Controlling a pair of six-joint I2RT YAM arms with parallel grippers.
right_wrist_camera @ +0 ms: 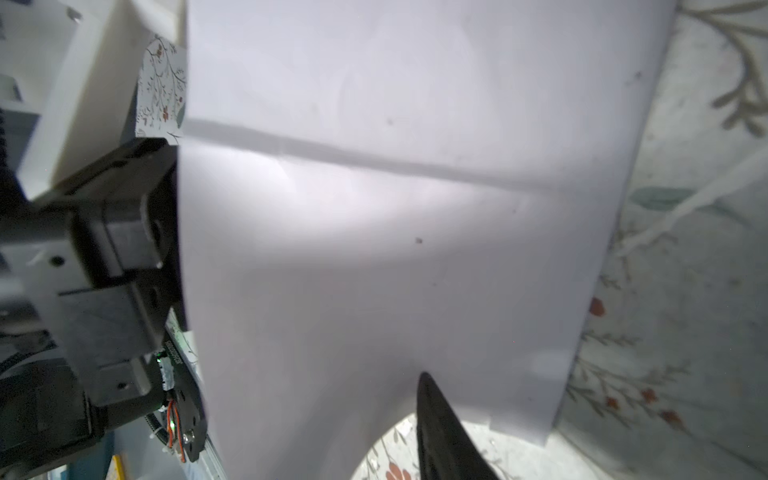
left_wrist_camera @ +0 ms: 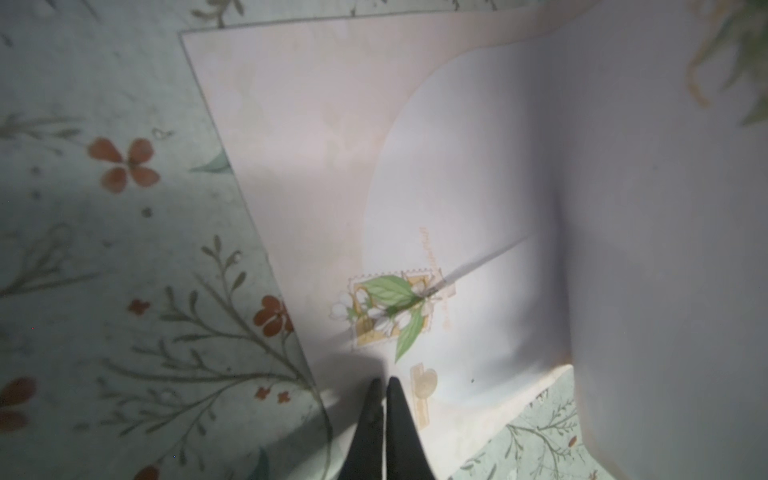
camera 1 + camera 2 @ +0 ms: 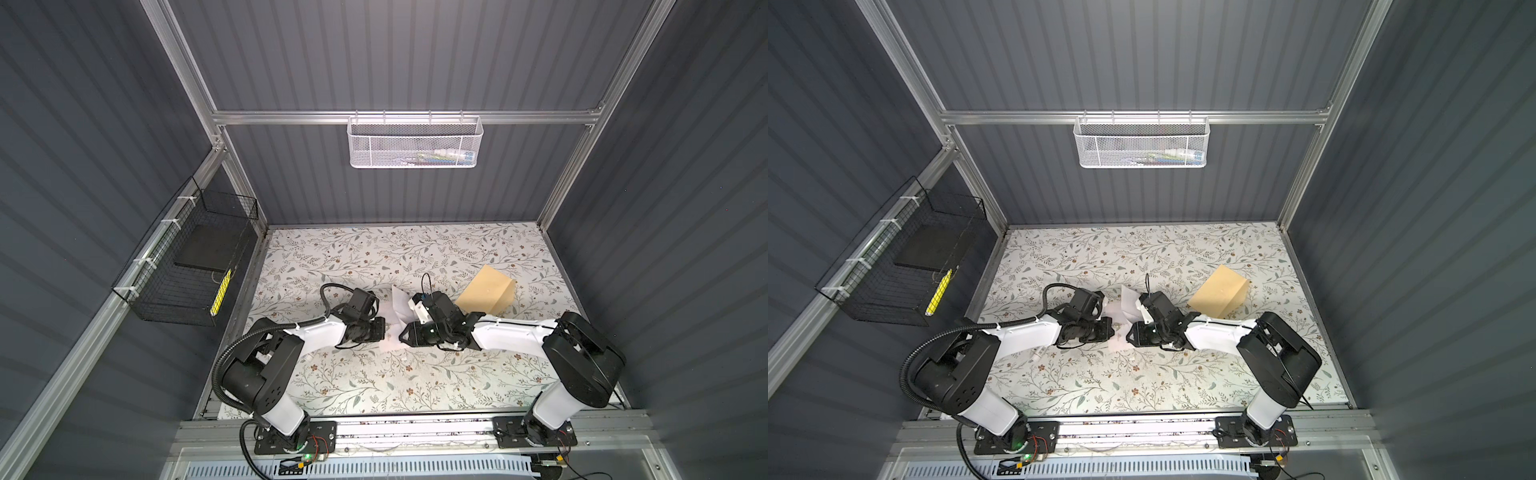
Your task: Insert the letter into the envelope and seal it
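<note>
White letter (image 2: 457,166) stands bent between your arms: left gripper (image 2: 384,386) sits closed over its flat part; right gripper (image 3: 403,335), spread unclear. Fold it squarely before heading for the envelope (image 3: 486,293) at two o'clock.

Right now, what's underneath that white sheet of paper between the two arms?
The floral tabletop peeks out where the letter bows upward off it. The rest of the space beneath the sheet is covered, so anything else lying there cannot be seen.
</note>
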